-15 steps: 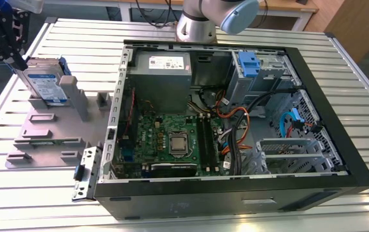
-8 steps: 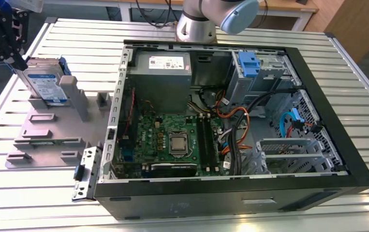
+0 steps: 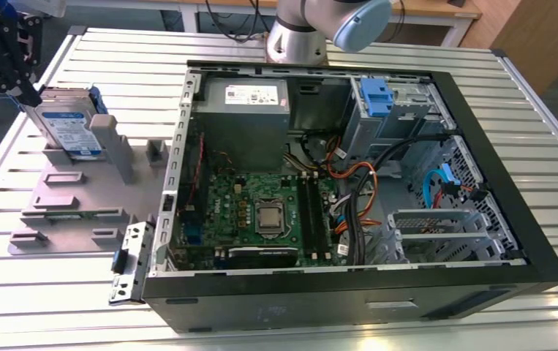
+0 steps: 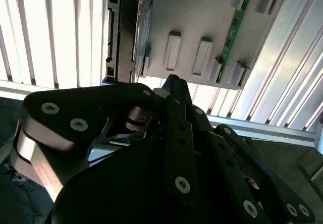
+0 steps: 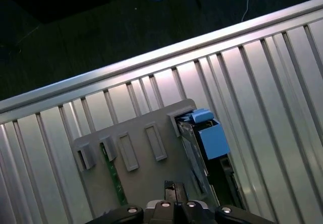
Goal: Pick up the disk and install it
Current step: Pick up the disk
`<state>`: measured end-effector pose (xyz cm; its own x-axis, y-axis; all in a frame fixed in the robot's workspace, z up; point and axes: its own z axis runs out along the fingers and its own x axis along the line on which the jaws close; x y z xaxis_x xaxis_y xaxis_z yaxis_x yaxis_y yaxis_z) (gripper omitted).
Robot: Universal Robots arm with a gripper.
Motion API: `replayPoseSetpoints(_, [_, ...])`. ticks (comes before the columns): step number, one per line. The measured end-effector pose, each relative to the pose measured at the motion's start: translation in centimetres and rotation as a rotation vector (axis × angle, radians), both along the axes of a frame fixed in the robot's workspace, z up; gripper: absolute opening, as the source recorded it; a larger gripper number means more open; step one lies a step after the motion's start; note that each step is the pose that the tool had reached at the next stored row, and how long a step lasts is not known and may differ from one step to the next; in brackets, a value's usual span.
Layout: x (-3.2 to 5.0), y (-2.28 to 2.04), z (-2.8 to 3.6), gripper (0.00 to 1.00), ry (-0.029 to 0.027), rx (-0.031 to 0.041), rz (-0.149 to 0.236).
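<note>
1. Your gripper [image 3: 25,88] hangs over the exterior view's left rear corner of the worktop [image 3: 112,58], just beside the top edge of the disk [image 3: 69,124]. You cannot tell whether it is open or closed, and nothing shows it holding anything.
2. The disk stands upright on its edge in a slot at the far end of the grey holder [image 3: 64,197], label side facing the exterior camera. Its blue bracket [image 3: 96,102] is on the side towards the case.
3. In both wrist views the disk [image 4: 126,32] [image 5: 202,158] is seen edge-on, with the gripper tip [image 4: 174,80] [image 5: 174,186] over the holder [image 4: 202,12] [image 5: 151,183] and apart from the disk.
4. A green memory stick [image 4: 234,27] sits in another slot of the holder, well apart from the disk; grey posts [image 3: 112,146] rise between the disk and the case.
5. The case lies open on its side to the exterior view's right of the holder. Inside are the power supply [image 3: 244,121], the board [image 3: 259,212], a tangle of cables [image 3: 357,183] and a blue latch [image 3: 376,95] at the far bay.
6. The arm's base [image 3: 298,36] stands behind the case.
</note>
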<state>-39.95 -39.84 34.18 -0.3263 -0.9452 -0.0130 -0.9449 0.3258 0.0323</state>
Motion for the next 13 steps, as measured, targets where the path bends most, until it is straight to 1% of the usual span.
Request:
replayPoseSetpoints(7, [0.0, 0.0, 0.0, 0.11, 0.0, 0.0002, 0.052])
replayPoseSetpoints(13, [0.0, 0.0, 0.0, 0.11, 0.0, 0.0003, 0.111])
